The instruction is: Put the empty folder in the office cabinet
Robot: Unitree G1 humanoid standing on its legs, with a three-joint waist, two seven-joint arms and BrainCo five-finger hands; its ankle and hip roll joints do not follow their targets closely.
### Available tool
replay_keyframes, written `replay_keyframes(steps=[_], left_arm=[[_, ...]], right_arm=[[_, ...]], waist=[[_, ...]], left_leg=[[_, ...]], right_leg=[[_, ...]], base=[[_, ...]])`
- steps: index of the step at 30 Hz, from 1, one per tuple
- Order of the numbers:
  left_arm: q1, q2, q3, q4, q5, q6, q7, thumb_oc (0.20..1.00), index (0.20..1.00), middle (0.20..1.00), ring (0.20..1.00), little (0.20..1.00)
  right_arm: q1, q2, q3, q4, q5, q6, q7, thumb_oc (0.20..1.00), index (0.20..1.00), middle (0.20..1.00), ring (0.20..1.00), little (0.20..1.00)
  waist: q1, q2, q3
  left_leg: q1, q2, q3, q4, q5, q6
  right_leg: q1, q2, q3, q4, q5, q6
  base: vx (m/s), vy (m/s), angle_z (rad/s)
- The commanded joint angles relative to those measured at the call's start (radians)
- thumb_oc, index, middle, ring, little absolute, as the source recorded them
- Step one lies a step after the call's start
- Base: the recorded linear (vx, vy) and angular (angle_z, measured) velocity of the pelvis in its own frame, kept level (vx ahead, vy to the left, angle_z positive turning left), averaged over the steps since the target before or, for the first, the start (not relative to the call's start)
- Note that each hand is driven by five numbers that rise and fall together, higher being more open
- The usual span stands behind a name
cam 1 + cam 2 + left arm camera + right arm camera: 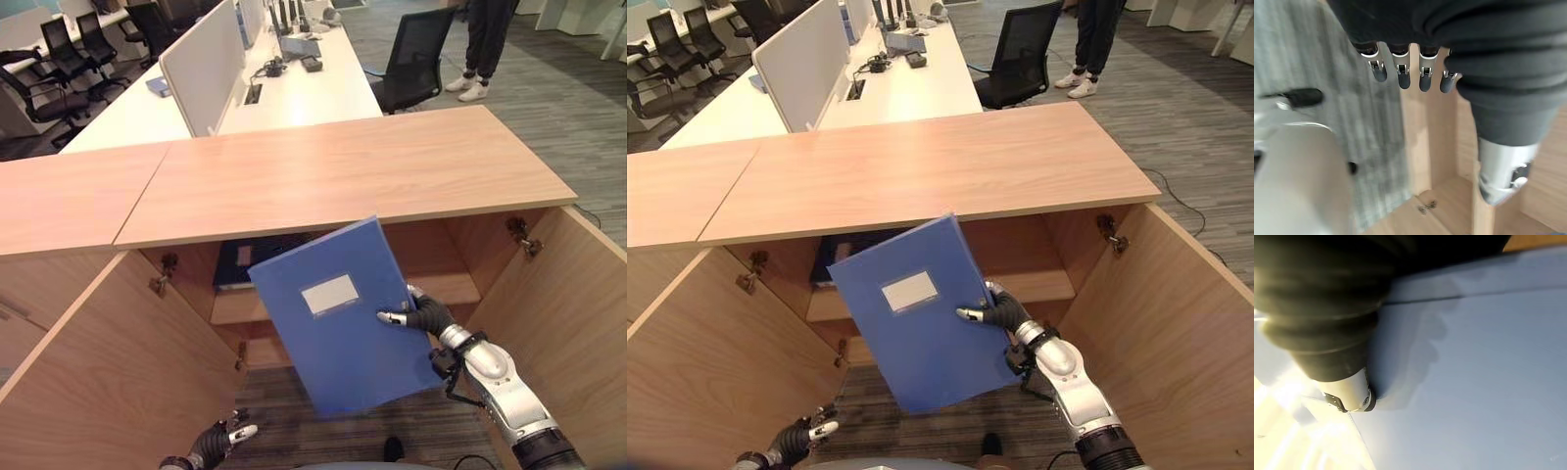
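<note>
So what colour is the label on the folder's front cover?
White, on the flat blue folder; clearest in the left eye view.

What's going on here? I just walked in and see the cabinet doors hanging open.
The right robot hand grips a blue folder by its edge, thumb on the front cover, holding it tilted in front of the open wooden cabinet. The folder is not yet inside. A dark item already lies on the cabinet's upper shelf behind it. The left robot hand hangs low near the left door, fingers relaxed and holding nothing. A person stands beyond the desks.
</note>
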Motion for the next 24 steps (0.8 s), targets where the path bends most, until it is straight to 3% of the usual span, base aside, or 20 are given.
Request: replay_keyframes(steps=[1, 5, 7, 10, 12, 13, 17, 24], left_arm=[[-0.080, 0.033, -0.035, 0.024, 0.137, -0.040, 0.057, 1.000, 1.000, 1.000, 1.000, 1.000], [-0.124, 0.011, -0.094, 0.104, 0.263, -0.052, 0.110, 1.000, 1.000, 1.000, 1.000, 1.000], [-0.122, 0.014, -0.103, 0.104, 0.282, -0.050, 0.111, 1.000, 1.000, 1.000, 1.000, 1.000], [-0.130, 0.023, -0.127, 0.123, 0.318, -0.051, 0.127, 1.000, 1.000, 1.000, 1.000, 1.000], [-0.135, 0.028, -0.146, 0.132, 0.343, -0.053, 0.141, 1.000, 1.000, 1.000, 1.000, 1.000], [-0.132, 0.029, -0.160, 0.145, 0.344, -0.051, 0.145, 1.000, 1.000, 1.000, 1.000, 1.000], [-0.110, 0.079, -0.158, 0.161, 0.365, -0.056, 0.138, 1.000, 1.000, 1.000, 1.000, 1.000], [-0.082, 0.123, -0.157, 0.176, 0.347, -0.059, 0.143, 1.000, 1.000, 1.000, 1.000, 1.000]], right_arm=[[-0.035, 0.015, 0.031, 0.015, -0.010, -0.051, -0.008, 0.200, 0.200, 0.200, 0.200, 0.200], [-0.047, 0.042, 0.084, 0.267, -0.045, -0.010, -0.047, 0.200, 0.200, 0.200, 0.200, 0.200], [-0.048, 0.048, 0.085, 0.299, -0.040, -0.003, -0.052, 0.200, 0.200, 0.200, 0.200, 0.200], [-0.057, 0.088, 0.059, 0.419, 0.040, 0.019, -0.075, 0.200, 0.200, 0.200, 0.200, 0.200], [-0.063, 0.134, 0.021, 0.490, 0.190, 0.028, -0.089, 0.200, 0.200, 0.200, 0.200, 0.200], [-0.085, 0.187, -0.024, 0.543, 0.373, 0.024, -0.101, 0.200, 0.200, 0.200, 0.200, 0.200], [-0.136, 0.223, -0.079, 0.559, 0.557, 0.003, -0.130, 0.200, 0.200, 0.200, 0.200, 0.200], [-0.296, 0.299, -0.247, 0.591, 0.843, -0.111, -0.264, 0.200, 0.200, 0.200, 0.200, 0.200]], waist=[[0.009, -0.041, 0.015], [0.015, -0.040, 0.020], [0.018, -0.040, 0.020], [0.022, -0.035, 0.018], [0.024, -0.032, 0.017], [0.026, -0.029, 0.015], [0.036, -0.021, 0.009], [0.061, -0.005, 0.005]], left_leg=[[-0.053, -0.003, -0.025, 0.013, 0.002, -0.013], [-0.060, -0.007, -0.039, 0.013, 0.005, -0.015], [-0.061, -0.007, -0.040, 0.013, 0.005, -0.015], [-0.067, -0.010, -0.045, 0.013, 0.008, -0.016], [-0.068, -0.012, -0.049, 0.013, 0.008, -0.016], [-0.068, -0.013, -0.048, 0.013, 0.008, -0.016], [-0.065, -0.013, -0.042, 0.013, 0.005, -0.021], [-0.059, -0.015, -0.047, 0.013, -0.002, -0.021]], right_leg=[[0.107, -0.048, 0.004, 0.055, -0.185, 0.077], [0.106, -0.052, -0.013, 0.056, -0.188, 0.076], [0.108, -0.052, -0.016, 0.054, -0.188, 0.076], [0.111, -0.054, -0.026, 0.047, -0.187, 0.076], [0.114, -0.055, -0.029, 0.044, -0.186, 0.077], [0.115, -0.056, -0.030, 0.041, -0.184, 0.077], [0.121, -0.057, -0.029, 0.038, -0.184, 0.078], [0.128, -0.058, -0.030, 0.040, -0.192, 0.081]], base=[[0.01, 0.003, 0.08], [0.01, 0.001, 0.16], [0.02, -0.007, 0.08], [0.01, 0.002, 0.07], [0.02, 0.007, 0.14], [0.02, 0.004, 0.10], [0.02, 0.002, 0.02], [0.02, -0.003, 0.00]])
